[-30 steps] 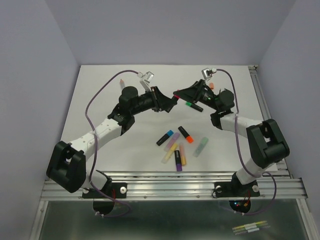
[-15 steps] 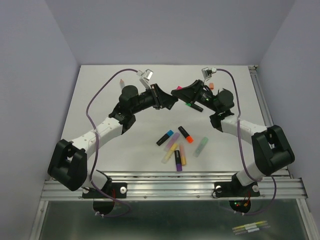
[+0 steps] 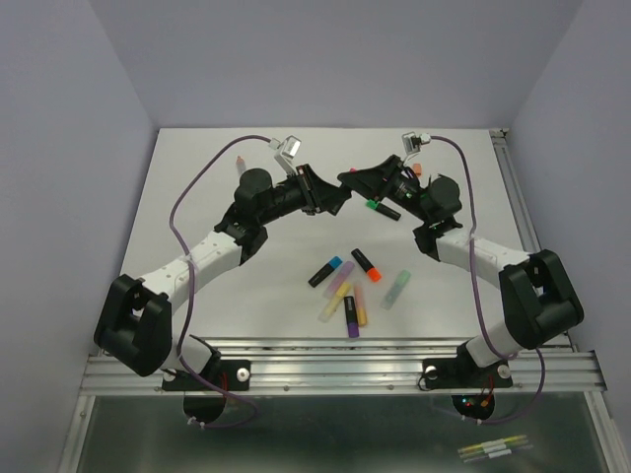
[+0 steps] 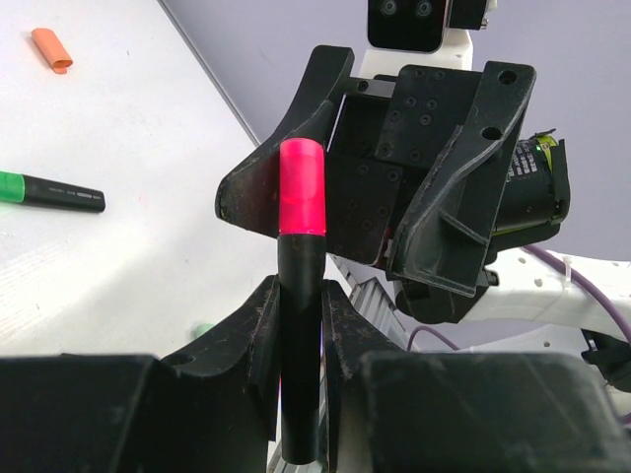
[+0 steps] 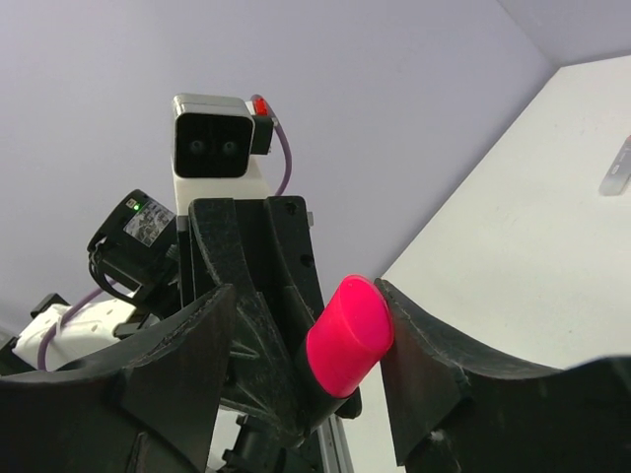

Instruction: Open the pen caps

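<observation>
My left gripper (image 4: 299,301) is shut on a black-barrelled pen (image 4: 300,286) and holds it above the table, its pink cap (image 4: 301,187) pointing at the right gripper. My right gripper (image 5: 311,315) is open, its jaws on either side of the pink cap (image 5: 350,335). One finger (image 5: 424,345) touches the cap and the other stands clear of it. In the top view the two grippers (image 3: 335,200) (image 3: 351,182) meet tip to tip at the table's middle back, and the cap just shows behind the right one's fingertips.
A black pen with a green cap (image 3: 383,208) lies just under the right gripper. An orange cap (image 3: 417,169) lies behind it. Several pens (image 3: 350,288) lie grouped at the front centre. A pinkish pen (image 3: 240,164) lies at the back left.
My right gripper has begun to close, and its open jaws now straddle the pink cap. The left gripper has held the pen nearly still.
</observation>
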Tool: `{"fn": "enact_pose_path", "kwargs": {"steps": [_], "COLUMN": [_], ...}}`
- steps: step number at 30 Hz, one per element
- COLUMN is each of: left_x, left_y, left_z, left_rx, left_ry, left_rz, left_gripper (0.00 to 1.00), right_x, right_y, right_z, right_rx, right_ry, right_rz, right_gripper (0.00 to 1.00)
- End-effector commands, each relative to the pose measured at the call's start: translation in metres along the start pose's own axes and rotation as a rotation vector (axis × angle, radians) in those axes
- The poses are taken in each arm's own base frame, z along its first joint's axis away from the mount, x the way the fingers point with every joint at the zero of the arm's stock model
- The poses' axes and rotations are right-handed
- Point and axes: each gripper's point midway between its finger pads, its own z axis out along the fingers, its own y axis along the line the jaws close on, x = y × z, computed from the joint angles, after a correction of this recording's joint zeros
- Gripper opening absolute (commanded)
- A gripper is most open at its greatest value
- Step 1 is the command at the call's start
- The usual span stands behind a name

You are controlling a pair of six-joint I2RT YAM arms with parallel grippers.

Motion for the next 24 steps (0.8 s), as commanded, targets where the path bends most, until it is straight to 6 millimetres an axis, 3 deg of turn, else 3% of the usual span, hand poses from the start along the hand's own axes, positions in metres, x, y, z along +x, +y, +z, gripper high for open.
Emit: {"fn": "enact_pose_path", "kwargs": {"steps": [1, 11, 17, 19, 24], "left_x": [-0.012, -0.011, -0.007, -0.002, 0.014], "left_y": [-0.017, -0.015, -0.014, -0.011, -0.001], "left_z": [-0.005, -0.005, -0.008, -0.011, -0.022], "left_rx": [0.056, 0.048, 0.049, 0.043, 0.028], "left_ry": [-0.042, -0.043, -0.038, -0.031, -0.023], "left_rz": [0.041, 0.031, 0.031, 0.026, 0.013], "left_gripper": [0.0, 0.0, 0.0, 0.0, 0.0], "right_x": [-0.015, -0.01, -0.022, -0.031, -0.051], "right_y": [0.026, 0.025, 0.017, 0.012, 0.006], "right_z": [0.003, 0.006, 0.008, 0.011, 0.018], "right_rx": [-0.05, -0.041, 0.007, 0.036, 0.081], "right_ry": [-0.049, -0.044, -0.115, -0.155, -0.234], "right_rz": [-0.063, -0.048, -0.071, -0.068, -0.058], "right_gripper": [0.62, 0.38, 0.18, 0.01, 0.01]}}
